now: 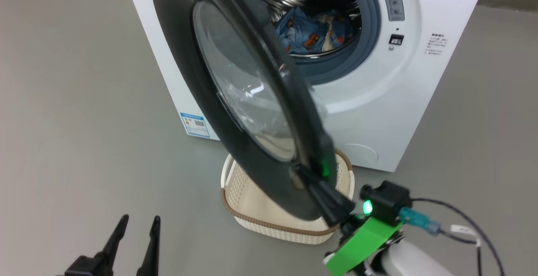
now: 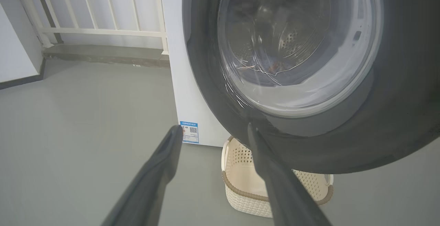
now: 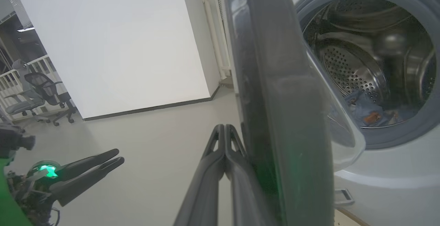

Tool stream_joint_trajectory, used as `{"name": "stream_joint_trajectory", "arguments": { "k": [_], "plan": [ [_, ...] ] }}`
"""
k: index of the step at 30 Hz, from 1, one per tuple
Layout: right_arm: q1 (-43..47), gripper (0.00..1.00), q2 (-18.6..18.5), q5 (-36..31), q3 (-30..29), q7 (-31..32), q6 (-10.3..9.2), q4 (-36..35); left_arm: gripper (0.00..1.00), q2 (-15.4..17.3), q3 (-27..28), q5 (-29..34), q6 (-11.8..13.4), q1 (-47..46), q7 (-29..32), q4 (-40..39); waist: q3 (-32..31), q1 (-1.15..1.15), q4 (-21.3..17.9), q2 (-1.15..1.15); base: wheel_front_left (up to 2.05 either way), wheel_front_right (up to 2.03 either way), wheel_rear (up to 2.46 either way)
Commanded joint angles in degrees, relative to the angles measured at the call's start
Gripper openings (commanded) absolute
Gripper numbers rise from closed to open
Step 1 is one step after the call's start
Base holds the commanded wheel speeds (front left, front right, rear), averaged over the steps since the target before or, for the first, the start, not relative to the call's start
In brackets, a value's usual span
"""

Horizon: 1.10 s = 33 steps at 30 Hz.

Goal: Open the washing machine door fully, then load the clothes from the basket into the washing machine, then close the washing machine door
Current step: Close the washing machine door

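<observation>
Washing machine (image 1: 420, 99): stood white and boxy on a grey floor, mouth uncovered, with steel drum and grey-blue gasket on show; carried a small blue label sticker (image 1: 194, 124) at a lower front corner.
Washing machine door (image 1: 239, 91): hung partly open, swung out from the front at an angle, wide black rim outward and glass bowl turned toward the drum; probably stood that way because the closing swing was unfinished.
Basket (image 1: 269, 230): sat on the floor just in front of the machine, under the door's lower edge; looked empty where visible, partly hidden by the door; likely placed close to keep the carry to the drum short.
Clothes (image 1: 307, 32): lay crumpled low inside the drum, light blue with orange figures and some white; seemingly loaded already.
Right gripper (image 3: 224, 127): clenched tight with nothing between the fingers, laid against the outer black rim near the door's free lower edge; apparently used as a blunt pusher, not a clamp.
Left gripper (image 1: 140, 218): spread wide and empty, held low and well apart from the door, presumably kept clear of the swing.
Step judged: closing the door, last part of the task.
</observation>
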Motion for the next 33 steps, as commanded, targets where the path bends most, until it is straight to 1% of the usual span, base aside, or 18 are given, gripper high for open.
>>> {"name": "stream_joint_trajectory", "arguments": {
  "k": [1,8,9,18,25,33],
  "plan": [
    [-2.68,0.0,-0.7,-0.46,-1.73,-0.45,-0.03,-0.4,1.0,0.25,1.42,0.79,-0.12,-3.13,-0.52,-1.92,1.45,0.0,-0.05,0.0,0.0,0.0,0.0],
    [-6.84,0.0,-2.72,-1.6,-8.12,-0.45,-0.03,0.65,1.0,-1.43,0.35,1.17,-0.12,-5.81,-0.52,-3.26,5.45,0.0,-0.05,0.0,0.0,0.0,0.0],
    [-6.84,0.0,-2.72,-1.6,-8.12,-0.45,-0.03,0.65,1.0,-1.43,0.35,1.17,-0.12,-5.81,-0.52,-3.26,5.45,0.0,-0.05,0.0,0.0,0.0,0.0],
    [-12.34,0.0,-5.52,-2.1,-14.71,-0.45,-0.03,1.9,1.0,-3.09,-0.49,1.09,-0.12,-9.63,-0.52,-4.63,9.38,0.0,1.09,0.0,0.0,0.0,0.0],
    [-18.55,0.0,-6.94,-1.2,-21.12,-0.45,-0.03,4.44,1.0,-4.15,-2.13,0.83,-0.12,-12.98,-0.52,-5.81,13.86,0.0,2.86,0.0,0.0,0.0,0.0],
    [-25.42,0.0,-8.33,-1.19,-26.12,-0.45,-0.03,7.93,1.0,-4.68,-4.18,-0.06,-0.12,-15.99,-0.52,-6.97,18.04,0.0,5.2,0.0,0.0,0.0,0.0]
  ]
}}
